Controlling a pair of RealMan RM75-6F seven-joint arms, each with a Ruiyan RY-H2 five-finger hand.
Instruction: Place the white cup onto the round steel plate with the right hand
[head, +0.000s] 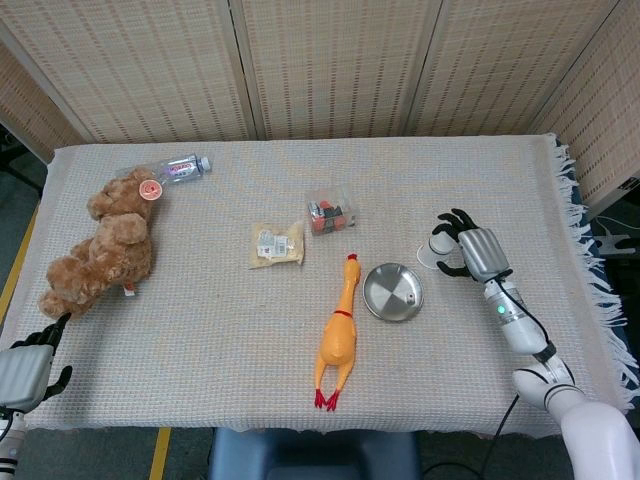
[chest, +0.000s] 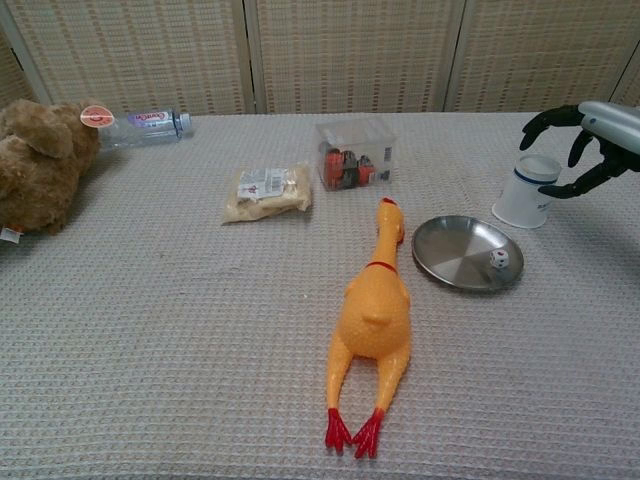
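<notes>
One white cup (chest: 525, 198), blue band near base, upside down beside steel plate (chest: 466, 253)

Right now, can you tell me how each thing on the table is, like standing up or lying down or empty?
white cup: upside down on the cloth beside the plate, not lifted.
round steel plate: flat, holding only a small die.
right hand: fingers spread around the cup's top, not closed.
left hand: idle at the table's edge, holding nothing.
rubber chicken: lying flat.
water bottle: on its side.
teddy bear: lying down.
</notes>
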